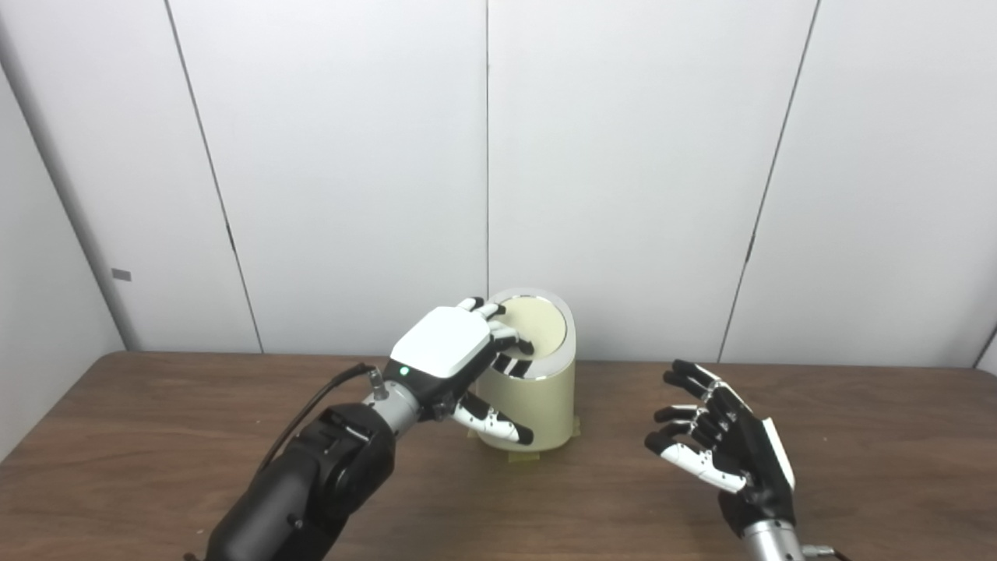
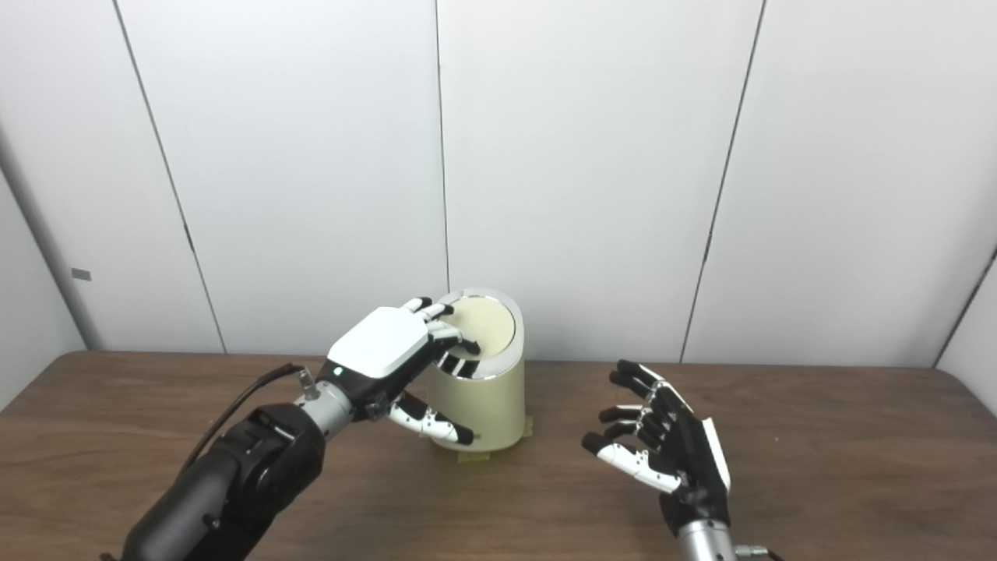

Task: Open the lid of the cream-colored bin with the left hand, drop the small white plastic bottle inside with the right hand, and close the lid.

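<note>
Left hand (image 1: pixel 448 351): palm down at the bin's 9 o'clock side, fingers (image 1: pixel 510 335) spread and resting on the lid, thumb against the bin's front wall; it grasps nothing.
Right hand (image 1: pixel 720 436): empty, fingers apart and curled, palm turned left, hovering over the table at 3 o'clock from the bin, well apart.
Lid (image 1: pixel 537 323): flat and closed.
Cream-colored bin (image 1: pixel 537 409): upright at the table's 12 o'clock edge.
Table (image 1: pixel 156 421): dark wood.
Small white plastic bottle: not visible.

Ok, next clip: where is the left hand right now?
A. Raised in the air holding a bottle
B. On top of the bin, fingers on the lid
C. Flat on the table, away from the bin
B: the left hand sits over the cream bin, its fingers on the lid.
</note>
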Controlling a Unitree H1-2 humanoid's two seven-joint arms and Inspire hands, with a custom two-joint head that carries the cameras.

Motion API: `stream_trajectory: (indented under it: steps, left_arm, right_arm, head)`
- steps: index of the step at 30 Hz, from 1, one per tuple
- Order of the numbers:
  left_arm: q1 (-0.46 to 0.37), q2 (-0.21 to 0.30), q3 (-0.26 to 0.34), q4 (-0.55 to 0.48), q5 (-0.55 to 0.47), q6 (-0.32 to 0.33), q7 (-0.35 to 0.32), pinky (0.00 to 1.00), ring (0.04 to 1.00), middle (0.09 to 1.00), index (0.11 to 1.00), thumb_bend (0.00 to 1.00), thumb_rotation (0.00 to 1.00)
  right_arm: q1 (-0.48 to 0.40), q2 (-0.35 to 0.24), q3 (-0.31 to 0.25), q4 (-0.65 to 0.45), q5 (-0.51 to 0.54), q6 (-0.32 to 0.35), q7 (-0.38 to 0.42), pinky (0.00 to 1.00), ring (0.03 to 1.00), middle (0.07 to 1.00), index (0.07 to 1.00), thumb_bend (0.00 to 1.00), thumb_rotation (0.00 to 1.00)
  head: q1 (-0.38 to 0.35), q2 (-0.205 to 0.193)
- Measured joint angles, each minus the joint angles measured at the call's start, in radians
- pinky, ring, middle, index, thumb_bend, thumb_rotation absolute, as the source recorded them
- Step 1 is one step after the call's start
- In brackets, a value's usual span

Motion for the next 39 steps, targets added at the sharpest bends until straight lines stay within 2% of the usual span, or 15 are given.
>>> stream_trajectory:
  steps: [7, 10, 12, 15, 19, 22, 24, 28, 30, 34, 39]
  left_arm:
    - [0.0, 0.0, -0.013, -0.001, 0.031, 0.0, 0.003, 1.0, 0.995, 0.801, 0.791, 0.91, 0.42]
    - [0.001, 0.0, -0.009, -0.007, 0.03, 0.003, 0.003, 1.0, 0.989, 0.804, 0.796, 0.9, 0.46]
    - [0.007, 0.0, 0.003, -0.017, 0.017, 0.008, -0.001, 1.0, 0.986, 0.804, 0.799, 0.89, 0.45]
    - [0.036, -0.006, 0.053, -0.046, -0.041, 0.014, -0.006, 1.0, 0.974, 0.793, 0.784, 0.85, 0.41]
    - [0.104, -0.041, 0.152, -0.075, -0.153, 0.008, 0.026, 1.0, 0.949, 0.808, 0.789, 0.79, 0.41]
    - [0.155, -0.079, 0.246, -0.101, -0.27, 0.009, 0.051, 0.77, 0.887, 0.851, 0.82, 0.74, 0.39]
    - [0.188, -0.103, 0.319, -0.122, -0.353, 0.003, 0.092, 0.73, 0.868, 0.863, 0.834, 0.72, 0.38]
    - [0.223, -0.138, 0.416, -0.145, -0.495, -0.016, 0.139, 0.8, 0.886, 0.869, 0.861, 0.73, 0.36]
    - [0.249, -0.168, 0.46, -0.157, -0.597, -0.019, 0.149, 0.78, 0.875, 0.868, 0.877, 0.74, 0.38]
    - [0.33, -0.217, 0.504, -0.187, -0.728, -0.003, 0.151, 0.7, 0.829, 0.871, 0.89, 0.73, 0.38]
    - [0.408, -0.22, 0.547, -0.159, -0.786, -0.003, 0.169, 0.64, 0.743, 0.796, 0.855, 0.72, 0.35]
  right_arm:
    - [0.0, 0.001, 0.0, -0.001, -0.002, 0.001, -0.002, 0.43, 0.542, 0.758, 0.753, 0.76, 0.17]
    - [0.0, 0.001, -0.001, -0.001, 0.001, 0.001, -0.002, 0.42, 0.541, 0.763, 0.753, 0.76, 0.17]
    - [0.0, 0.002, -0.003, -0.001, 0.006, 0.001, -0.002, 0.42, 0.54, 0.763, 0.751, 0.76, 0.16]
    - [-0.001, 0.004, -0.005, 0.0, 0.01, 0.001, -0.002, 0.42, 0.543, 0.76, 0.75, 0.74, 0.13]
    - [-0.005, 0.001, -0.01, 0.015, 0.01, -0.002, -0.002, 0.43, 0.552, 0.765, 0.756, 0.75, 0.15]
    - [-0.007, -0.002, -0.012, 0.039, 0.01, -0.002, -0.001, 0.43, 0.552, 0.763, 0.754, 0.75, 0.15]
    - [-0.006, -0.001, -0.012, 0.036, 0.01, -0.002, -0.001, 0.43, 0.553, 0.761, 0.753, 0.75, 0.14]
    - [-0.009, -0.001, -0.012, 0.034, 0.01, -0.002, 0.0, 0.44, 0.551, 0.76, 0.752, 0.76, 0.16]
    - [-0.008, -0.001, -0.012, 0.034, 0.01, -0.002, 0.0, 0.44, 0.553, 0.758, 0.753, 0.77, 0.17]
    - [-0.007, -0.006, -0.011, 0.034, -0.002, -0.002, 0.0, 0.46, 0.558, 0.762, 0.749, 0.79, 0.2]
    - [0.005, -0.009, -0.006, 0.006, -0.022, 0.0, -0.003, 0.47, 0.586, 0.761, 0.751, 0.8, 0.23]
  head:
    - [-0.002, 0.002]
    - [-0.002, 0.002]
    - [0.0, 0.0]
    - [-0.002, -0.002]
    - [0.002, -0.003]
    - [0.002, -0.005]
    - [0.003, -0.005]
    - [0.005, -0.005]
    - [0.005, -0.005]
    - [0.005, -0.006]
    - [0.005, -0.003]
